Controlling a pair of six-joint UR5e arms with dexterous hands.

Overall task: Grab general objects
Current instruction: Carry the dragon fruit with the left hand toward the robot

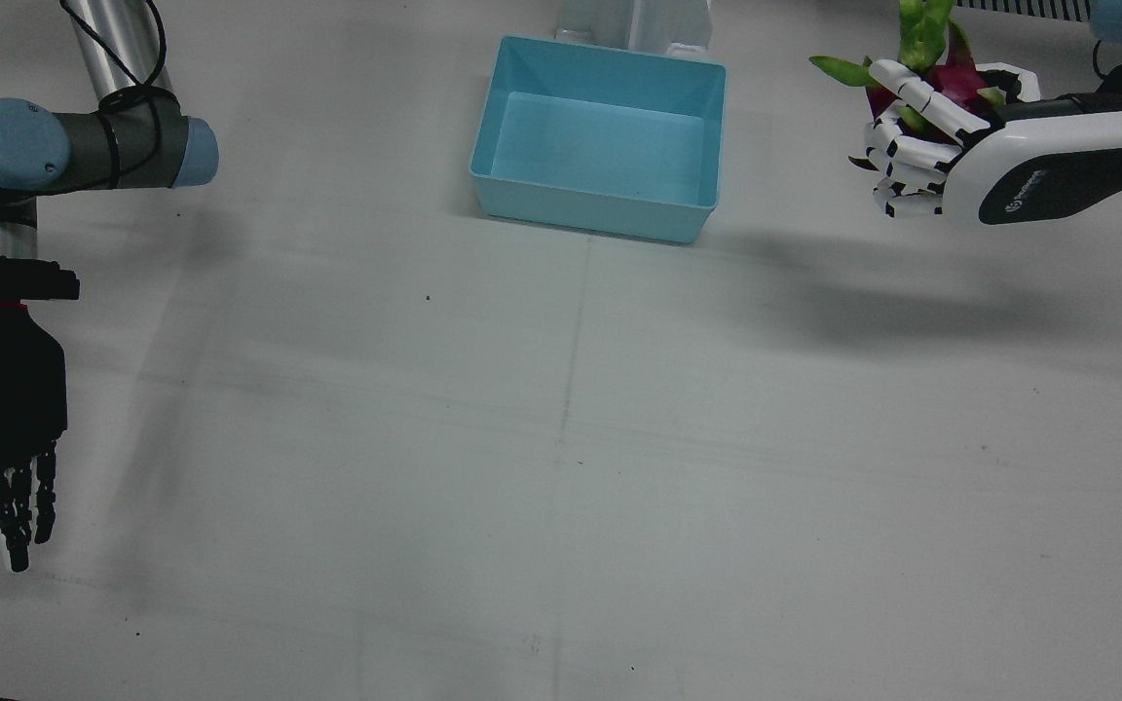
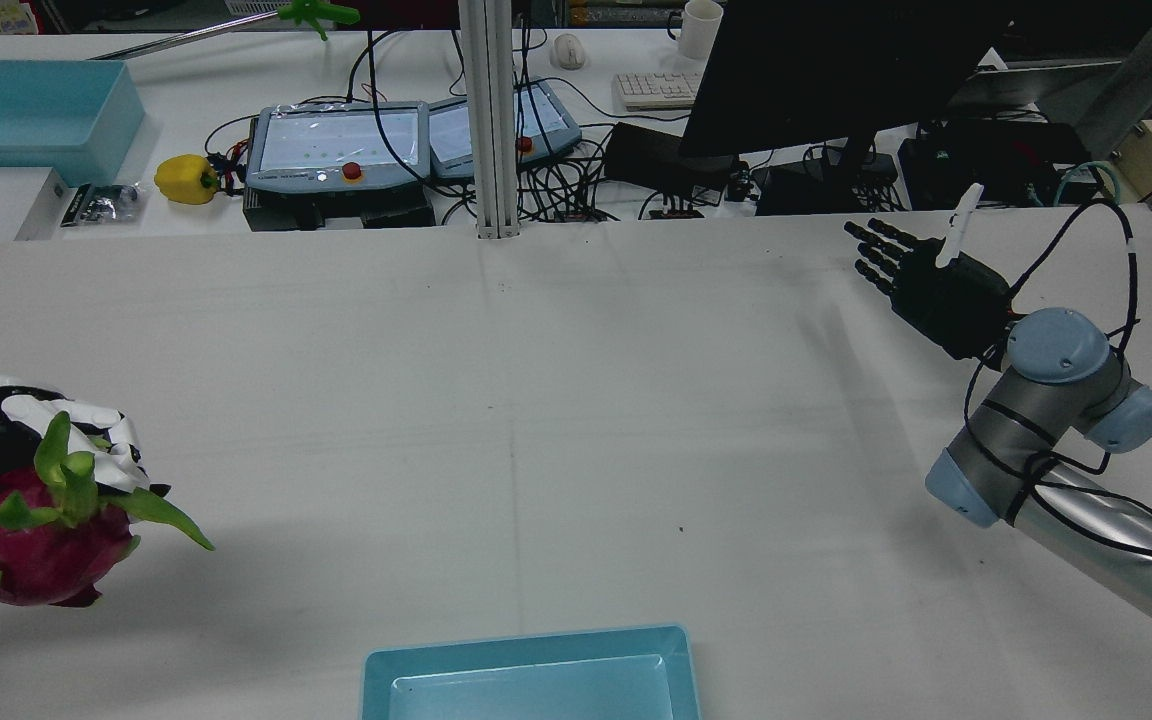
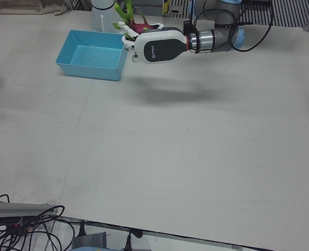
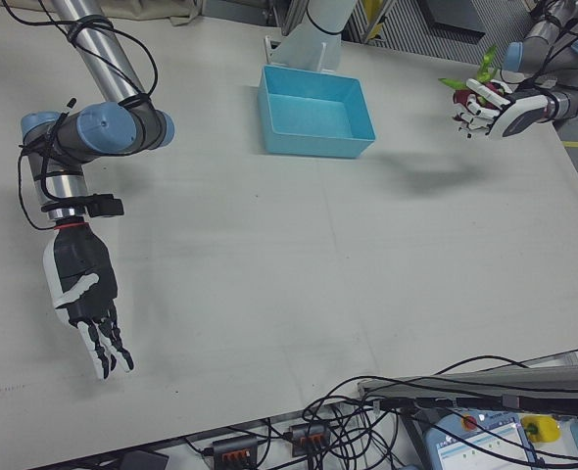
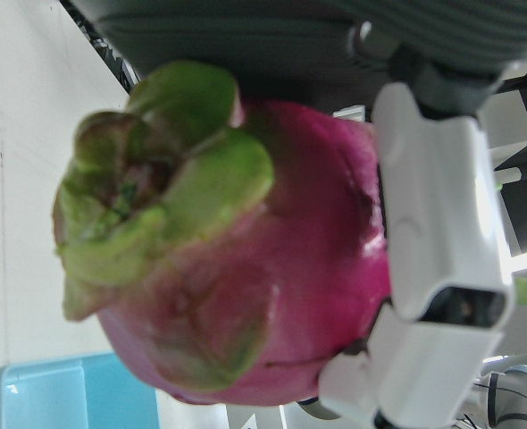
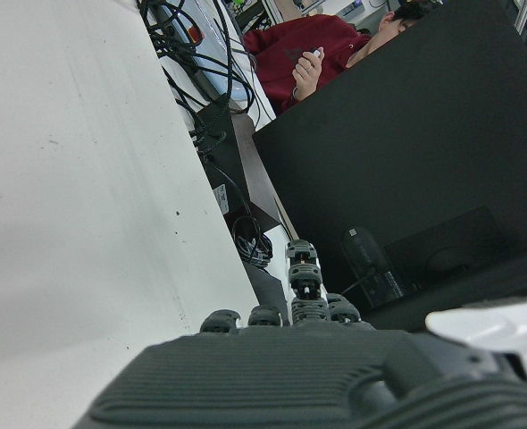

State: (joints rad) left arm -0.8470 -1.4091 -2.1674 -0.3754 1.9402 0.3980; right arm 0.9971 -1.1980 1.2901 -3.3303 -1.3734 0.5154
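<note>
While the white table [image 1: 561, 438] is lying bare across most of its width, a light blue bin [image 1: 600, 136] is sitting empty at the robot's edge, between the arms. Off to its side, the white left hand [image 1: 999, 156] is hanging above the table, fingers [image 1: 912, 92] clamping a magenta dragon fruit [image 2: 31, 545] with green scales. Well apart, the black right hand [image 1: 1, 428] is hovering near the operators' edge, fingers spread, gripping nothing.
</note>
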